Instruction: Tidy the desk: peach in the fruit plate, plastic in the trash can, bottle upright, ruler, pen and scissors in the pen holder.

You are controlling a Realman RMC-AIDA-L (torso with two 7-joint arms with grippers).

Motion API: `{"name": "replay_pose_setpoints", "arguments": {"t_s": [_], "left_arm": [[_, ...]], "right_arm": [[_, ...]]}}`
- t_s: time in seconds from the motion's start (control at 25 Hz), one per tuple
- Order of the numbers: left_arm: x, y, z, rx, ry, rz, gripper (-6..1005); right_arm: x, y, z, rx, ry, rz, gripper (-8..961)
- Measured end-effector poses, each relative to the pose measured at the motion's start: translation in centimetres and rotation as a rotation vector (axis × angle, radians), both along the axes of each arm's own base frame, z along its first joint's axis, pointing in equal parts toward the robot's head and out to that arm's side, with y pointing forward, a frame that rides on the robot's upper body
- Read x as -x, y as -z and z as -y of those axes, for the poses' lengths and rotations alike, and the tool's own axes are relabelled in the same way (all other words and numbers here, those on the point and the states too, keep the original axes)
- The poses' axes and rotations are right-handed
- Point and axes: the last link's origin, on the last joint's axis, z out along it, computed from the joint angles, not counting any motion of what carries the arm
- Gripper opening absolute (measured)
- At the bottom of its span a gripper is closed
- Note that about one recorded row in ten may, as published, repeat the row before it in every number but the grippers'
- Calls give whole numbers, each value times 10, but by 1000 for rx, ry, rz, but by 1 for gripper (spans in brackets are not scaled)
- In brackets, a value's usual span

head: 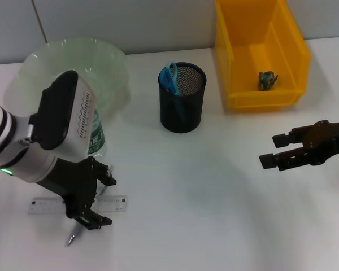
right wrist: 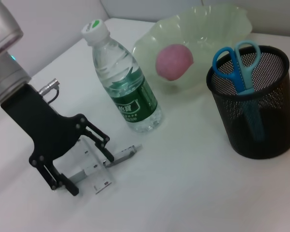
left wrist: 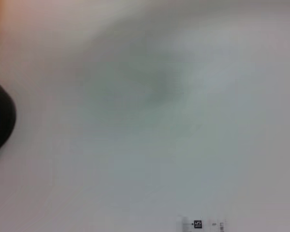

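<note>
The left tool (head: 96,195) hangs low over the white worktop (head: 203,192), its two black fingers spread wide apart and holding nothing. Directly beneath its fingers lies a clear ruler (head: 45,205), flat on the worktop, and a pen (right wrist: 117,155) lies across the ruler between the fingers, its tip poking out just past the tool. Right behind the tool, close to the arm, a plastic water bottle (right wrist: 123,82) with a green label stands upright. Beyond the bottle sits the pale green fruit plate (right wrist: 203,29), with the pink peach (right wrist: 174,61) already inside it. Off to the tool's far side stands the black mesh pen holder (head: 182,99), with blue scissors (right wrist: 239,60) standing in it, handles up. The yellow trash can (head: 237,62) stands past the holder, a small crumpled piece of plastic (head: 267,79) in its bottom. The right tool (head: 278,151) hovers well apart from all of this, on the other side of the worktop, fingers parted and empty.
</note>
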Motion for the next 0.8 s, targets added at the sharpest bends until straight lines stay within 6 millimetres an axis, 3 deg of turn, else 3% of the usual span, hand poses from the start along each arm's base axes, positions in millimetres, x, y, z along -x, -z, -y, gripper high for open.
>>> {"name": "replay_pose_setpoints", "arguments": {"t_s": [0.8], "left_arm": [[-10, 19, 0, 27, 60, -92, 812]], "right_arm": [[2, 3, 0, 5, -1, -6, 833]]}}
